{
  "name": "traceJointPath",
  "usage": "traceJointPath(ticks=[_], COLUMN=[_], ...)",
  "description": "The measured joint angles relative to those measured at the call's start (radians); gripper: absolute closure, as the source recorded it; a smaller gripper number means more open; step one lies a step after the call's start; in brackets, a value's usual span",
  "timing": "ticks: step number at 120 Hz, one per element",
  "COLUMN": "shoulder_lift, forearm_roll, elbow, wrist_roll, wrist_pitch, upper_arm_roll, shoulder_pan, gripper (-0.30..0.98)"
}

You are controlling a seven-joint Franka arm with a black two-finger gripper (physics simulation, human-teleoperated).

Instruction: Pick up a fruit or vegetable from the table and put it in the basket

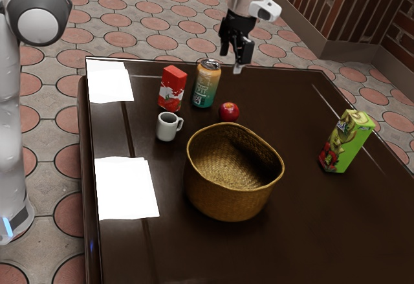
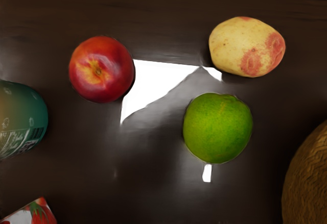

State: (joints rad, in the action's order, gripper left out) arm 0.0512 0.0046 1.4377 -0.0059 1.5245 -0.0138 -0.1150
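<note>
The gripper (image 1: 231, 61) is seen spread and raised; bare table (image 1: 294, 112) is left between nectarine (image 2: 101, 69) and lime (image 2: 217, 128), a narrower gap between lime and potato (image 2: 247, 46)

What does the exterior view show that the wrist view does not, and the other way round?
Exterior view's own: the white arm, the black gripper, the white mug, the green juice carton, the tiled floor and the brick wall.

Wrist view's own: the round green fruit and the yellow, pink-patched potato.

Both: the red fruit, the can, the red carton, the woven basket and the dark table. The wrist view crops the can, red carton and basket.
</note>
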Motion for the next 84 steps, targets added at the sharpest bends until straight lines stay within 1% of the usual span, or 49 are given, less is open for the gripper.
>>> traceJointPath(ticks=[25,48,57,69,84], shoulder_lift=[0.005,0.036,0.075,0.139,0.184], forearm_roll=[0.000,-0.006,-0.003,0.038,0.073], elbow=[-0.002,-0.045,-0.063,-0.156,-0.181], wrist_roll=[0.010,0.098,0.134,0.206,0.320], wrist_pitch=[0.001,0.013,0.021,0.020,0.022], upper_arm_roll=[0.001,0.002,0.016,0.025,0.027], shoulder_pan=[-0.001,0.003,0.007,-0.004,-0.005], gripper=[0.00,0.00,0.00,0.00,0.00])
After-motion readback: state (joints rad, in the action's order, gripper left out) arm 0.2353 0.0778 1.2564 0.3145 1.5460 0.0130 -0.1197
